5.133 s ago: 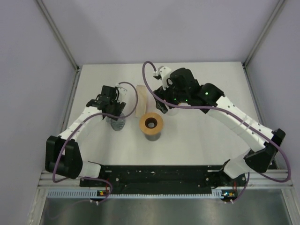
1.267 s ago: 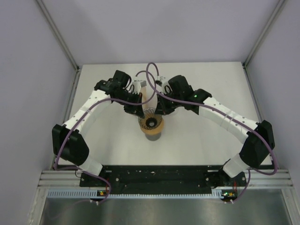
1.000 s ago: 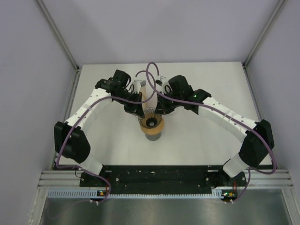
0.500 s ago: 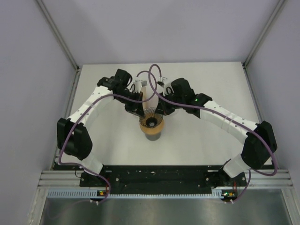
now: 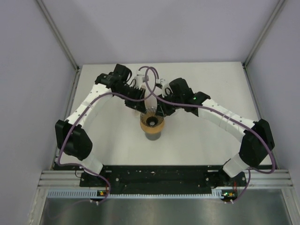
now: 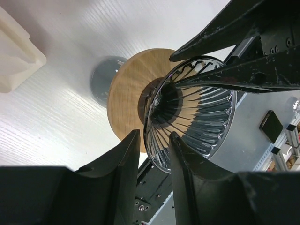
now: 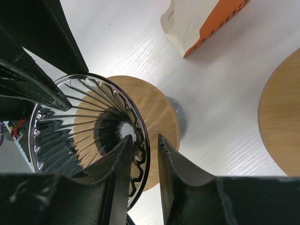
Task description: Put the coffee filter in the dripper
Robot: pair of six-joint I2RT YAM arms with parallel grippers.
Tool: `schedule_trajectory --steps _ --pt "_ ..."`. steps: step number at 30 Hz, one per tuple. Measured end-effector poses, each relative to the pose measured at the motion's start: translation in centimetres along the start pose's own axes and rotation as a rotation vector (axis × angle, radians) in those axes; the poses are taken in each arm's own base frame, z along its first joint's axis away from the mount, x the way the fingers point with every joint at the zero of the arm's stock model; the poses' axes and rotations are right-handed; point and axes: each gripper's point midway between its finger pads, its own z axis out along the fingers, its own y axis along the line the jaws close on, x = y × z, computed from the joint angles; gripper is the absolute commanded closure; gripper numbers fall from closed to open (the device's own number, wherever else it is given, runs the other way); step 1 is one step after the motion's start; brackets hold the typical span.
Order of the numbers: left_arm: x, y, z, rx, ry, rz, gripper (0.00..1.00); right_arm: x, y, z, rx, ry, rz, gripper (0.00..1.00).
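Note:
The coffee filter (image 6: 201,122), a shiny ribbed cone, stands with its narrow end in the hole of the dripper (image 6: 129,98), a wooden ring on a grey base. Seen from above, the filter (image 5: 151,117) rests on that ring (image 5: 151,127) at mid-table. My left gripper (image 6: 154,140) straddles the cone's near rim, jaws parted with a gap on both sides. My right gripper (image 7: 145,140) straddles the opposite rim (image 7: 140,136), also parted, the inner finger close against the rim. From above, left gripper (image 5: 142,108) and right gripper (image 5: 162,110) flank the cone.
A cream and orange bag (image 7: 201,23) stands just behind the dripper, its cream side (image 6: 14,51) in the left wrist view. A second wooden disc (image 7: 281,112) lies to one side. Bare white table (image 5: 201,140) surrounds them, with walls on three sides.
Both grippers, shut on the cone's rim until half a second ago, have parted their jaws. The cone now rests in the wooden ring. Before that, the left arm rose and moved inward, and the right arm came down.

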Motion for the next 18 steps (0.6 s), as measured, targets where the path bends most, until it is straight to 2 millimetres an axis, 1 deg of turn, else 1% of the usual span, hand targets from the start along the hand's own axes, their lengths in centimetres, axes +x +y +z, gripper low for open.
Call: schedule_trajectory --steps 3,6,8,10,12,14,15,17,18 --pt "-0.4 -0.2 -0.6 -0.002 -0.022 0.028 0.6 -0.1 0.0 -0.4 0.006 0.011 -0.012 0.61" --pt "-0.8 -0.3 -1.1 -0.002 -0.04 0.039 0.58 -0.9 0.5 -0.8 -0.009 0.002 -0.025 0.56" --pt "-1.0 -0.3 -1.6 0.0 -0.054 0.044 0.54 -1.5 0.9 -1.1 -0.022 -0.007 -0.031 0.52" --pt "-1.3 -0.2 -2.0 0.001 -0.07 0.047 0.52 -2.0 1.3 -1.4 -0.033 -0.017 -0.036 0.5" --pt "-1.9 -0.1 -2.8 -0.001 -0.095 0.049 0.51 -2.5 1.4 -1.6 -0.034 -0.025 -0.043 0.49" --pt "-2.7 0.5 -3.7 -0.016 -0.136 0.049 0.55 -2.9 1.3 -1.8 -0.022 -0.033 -0.049 0.48" --pt "-3.0 0.9 -4.2 -0.029 -0.156 0.047 0.6 -3.0 1.2 -1.9 -0.011 -0.038 -0.051 0.48" --pt "-3.9 2.4 -5.3 -0.094 -0.209 0.043 0.68 -3.1 0.8 -2.3 0.02 -0.044 -0.057 0.48" --pt "-4.3 3.1 -5.7 -0.129 -0.231 0.044 0.7 -3.2 0.6 -2.6 0.032 -0.049 -0.058 0.48"
